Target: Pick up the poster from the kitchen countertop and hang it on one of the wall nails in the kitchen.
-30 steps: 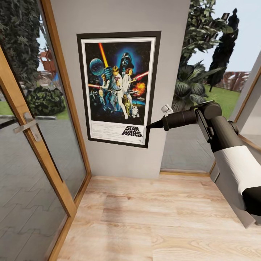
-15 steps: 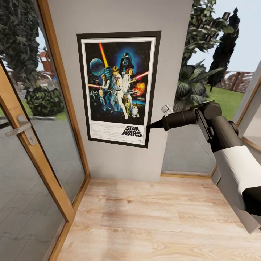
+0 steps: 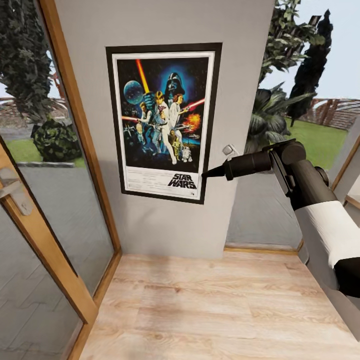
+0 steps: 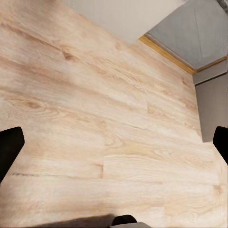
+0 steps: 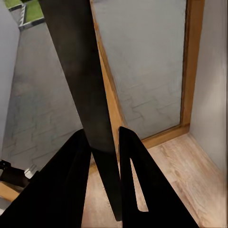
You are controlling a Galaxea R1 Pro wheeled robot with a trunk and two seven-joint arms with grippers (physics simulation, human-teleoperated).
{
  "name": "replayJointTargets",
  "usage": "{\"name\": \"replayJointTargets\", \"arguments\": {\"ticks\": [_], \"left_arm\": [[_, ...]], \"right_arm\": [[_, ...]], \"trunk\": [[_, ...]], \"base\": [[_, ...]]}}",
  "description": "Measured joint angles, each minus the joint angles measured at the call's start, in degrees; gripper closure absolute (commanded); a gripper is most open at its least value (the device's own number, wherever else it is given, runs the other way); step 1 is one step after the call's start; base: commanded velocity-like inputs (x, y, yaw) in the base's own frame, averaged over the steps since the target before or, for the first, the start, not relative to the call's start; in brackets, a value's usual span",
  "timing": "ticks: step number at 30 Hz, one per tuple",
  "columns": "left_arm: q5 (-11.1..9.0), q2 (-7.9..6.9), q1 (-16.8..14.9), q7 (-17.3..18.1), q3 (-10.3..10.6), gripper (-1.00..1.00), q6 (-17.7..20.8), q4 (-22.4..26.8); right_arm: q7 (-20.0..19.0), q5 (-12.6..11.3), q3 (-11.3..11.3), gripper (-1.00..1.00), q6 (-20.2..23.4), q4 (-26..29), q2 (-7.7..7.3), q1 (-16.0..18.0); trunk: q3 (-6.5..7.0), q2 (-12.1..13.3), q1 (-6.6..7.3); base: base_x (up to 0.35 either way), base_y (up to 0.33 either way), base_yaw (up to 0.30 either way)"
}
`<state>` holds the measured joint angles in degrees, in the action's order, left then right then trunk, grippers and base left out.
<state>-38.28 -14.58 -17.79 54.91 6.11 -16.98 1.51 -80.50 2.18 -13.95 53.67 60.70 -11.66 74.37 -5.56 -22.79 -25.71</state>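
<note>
1. Hanging upright in front of the grey wall panel (image 3: 165,220), the poster (image 3: 164,120) faces the head cam: black frame, thin white border, characters on dark blue, "STAR WARS" logo at lower right.
2. Right gripper (image 3: 206,174) touches the poster's right edge near its lower corner; arm comes in from the right, roughly level.
3. In the right wrist view, the poster's black edge (image 5: 83,95) runs between the two fingers (image 5: 137,185), which are clenched on it, one each side. Right gripper (image 5: 102,156) = grasping the poster.
4. Small pale fitting (image 3: 230,149) sits just above the right forearm, against the wall's right edge; can't tell what it is.
5. Left gripper (image 4: 114,142), in the left wrist view, is spread wide, released, w/ nothing between; black fingertips (image 4: 9,147) at the pic's two sides, light wood floor (image 4: 95,118) beneath.
6. Wood-framed glass door (image 3: 45,210) stands left of the wall, handle (image 3: 12,190) at the far left edge.
7. Glazing right of the wall too; plants (image 3: 280,110) and lawn outside.
8. Wood floor (image 3: 210,310) runs from the robot up to the wall base.
</note>
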Motion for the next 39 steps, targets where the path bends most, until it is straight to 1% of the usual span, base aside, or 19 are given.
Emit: {"name": "replayJointTargets", "arguments": {"ticks": [11,27,39], "left_arm": [[0.0,0.0,0.0,0.0,0.0,-1.0,-0.01,-0.01],[0.0,0.0,0.0,0.0,0.0,-1.0,0.0,-0.03],[0.0,0.0,0.0,0.0,0.0,-1.0,0.0,0.0]], "right_arm": [[0.09,0.0,-0.03,1.0,0.0,-0.06,0.0,0.0],[0.05,-0.01,0.02,1.0,-0.02,-0.03,0.01,0.0],[0.09,0.0,0.0,1.0,-0.08,-0.04,0.0,0.0]], "trunk": [[0.0,0.0,0.0],[0.0,0.0,-0.02],[0.0,0.0,0.0]], "base": [[0.335,0.0,0.0],[0.056,0.0,0.0],[0.301,0.0,0.0]]}}
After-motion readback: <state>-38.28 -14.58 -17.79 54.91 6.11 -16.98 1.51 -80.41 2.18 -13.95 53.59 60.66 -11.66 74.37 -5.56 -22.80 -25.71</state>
